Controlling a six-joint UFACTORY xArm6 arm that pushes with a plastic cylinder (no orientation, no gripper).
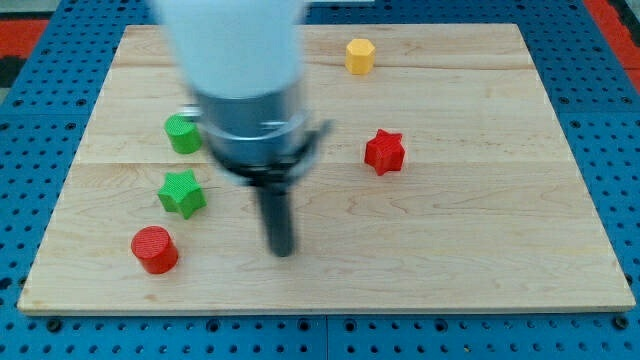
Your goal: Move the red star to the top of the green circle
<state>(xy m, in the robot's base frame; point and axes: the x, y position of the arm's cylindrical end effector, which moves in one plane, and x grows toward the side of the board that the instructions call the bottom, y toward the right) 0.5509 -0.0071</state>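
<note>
A: Camera view first: where is the red star (384, 152)?

B: It lies on the wooden desk (480, 230), right of the view's middle and a little above mid-height, apart from every other block. It is bright red, a chunky star with short blunt points and a flat top face; its near sides look darker.

A: And the green circle (182, 133)?

B: Over on the view's left, partly hidden at its right edge by the blurred arm body (250, 90). It is a short green cylinder. The star is well apart from it, with the arm between them.

A: Where is my tip (282, 250)?

B: Below the middle of the desk, at the end of the dark rod. It touches no block; the red star is up and to the view's right of it, the green star (181, 193) to its left.

A: Other blocks?

B: A red circle (154, 249) near the lower left, below the green star, and a yellow hexagon (360, 56) near the view's top.

A: The hand, released or clenched?

B: No hand shows; the arm ends in the plain rod.
</note>
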